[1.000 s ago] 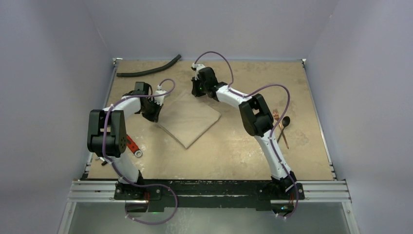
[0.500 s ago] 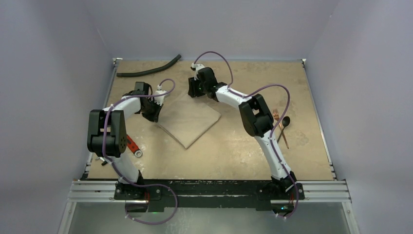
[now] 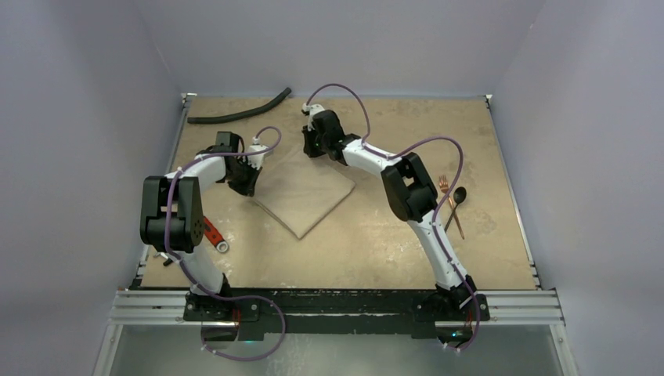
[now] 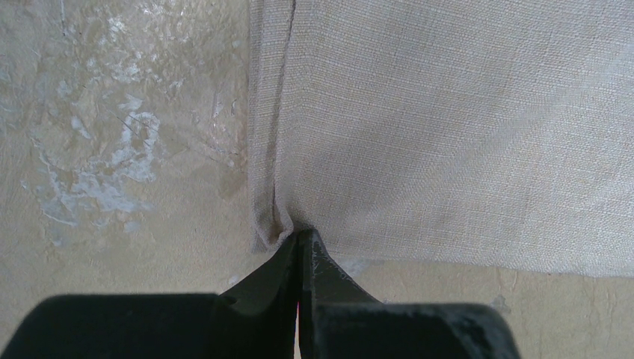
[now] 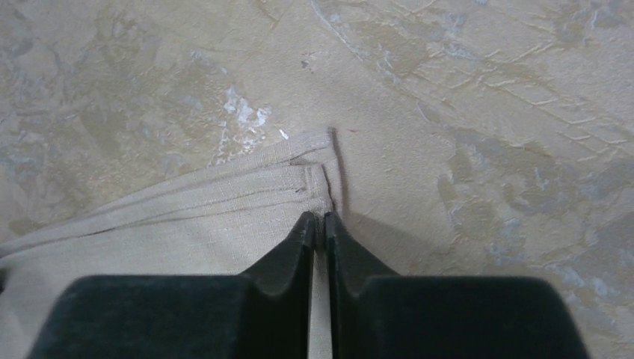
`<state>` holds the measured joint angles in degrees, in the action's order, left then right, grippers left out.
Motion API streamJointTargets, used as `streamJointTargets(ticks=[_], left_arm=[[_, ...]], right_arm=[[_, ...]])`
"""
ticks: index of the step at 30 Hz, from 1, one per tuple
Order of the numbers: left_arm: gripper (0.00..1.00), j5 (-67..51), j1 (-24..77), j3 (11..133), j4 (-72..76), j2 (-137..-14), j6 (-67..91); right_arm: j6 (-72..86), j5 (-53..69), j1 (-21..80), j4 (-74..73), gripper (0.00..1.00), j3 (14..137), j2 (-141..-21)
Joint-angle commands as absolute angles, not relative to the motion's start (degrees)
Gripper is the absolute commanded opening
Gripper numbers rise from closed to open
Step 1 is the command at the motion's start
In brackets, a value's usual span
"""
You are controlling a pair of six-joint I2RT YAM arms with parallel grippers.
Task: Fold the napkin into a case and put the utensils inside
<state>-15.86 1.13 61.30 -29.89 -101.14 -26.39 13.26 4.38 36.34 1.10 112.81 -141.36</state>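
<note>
The beige napkin [image 3: 307, 190] lies flat as a folded diamond in the middle of the table. My left gripper [image 3: 249, 186] is shut on its left corner; the left wrist view shows the cloth [image 4: 463, 127] pinched at the fingertips. My right gripper [image 3: 311, 146] is shut on the far corner, where the right wrist view shows stacked hemmed layers [image 5: 247, 194] between the tips. The copper fork [image 3: 446, 192] and the dark-bowled spoon [image 3: 458, 200] lie together at the right, apart from both grippers.
A long black curved hose [image 3: 239, 110] lies at the back left. A red-handled tool [image 3: 213, 235] lies by the left arm's base. The table's raised edges run along left and right sides.
My right gripper has slid a little to the left and toward the front with the napkin's far corner. The left gripper and the utensils have not moved.
</note>
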Motion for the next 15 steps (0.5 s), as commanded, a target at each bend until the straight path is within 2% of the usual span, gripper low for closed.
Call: streamJointTargets(ticks=[1,9,15], left_arm=[[0.00,-15.3,0.3,61.1,-32.7,-102.9,-27.9],[0.00,-15.5,0.2,61.2,-32.9,-103.1,-27.9],[0.00,-15.5,0.2,61.4,-33.2,-103.2,-27.9]], right_arm=[[12.5,2.5,36.9,1.1,0.07,115.3,-139.6],[11.0,0.2,36.9,1.2,0.00,114.6,-137.0],[9.9,-0.8,37.6,2.6,0.00,111.5,-133.4]])
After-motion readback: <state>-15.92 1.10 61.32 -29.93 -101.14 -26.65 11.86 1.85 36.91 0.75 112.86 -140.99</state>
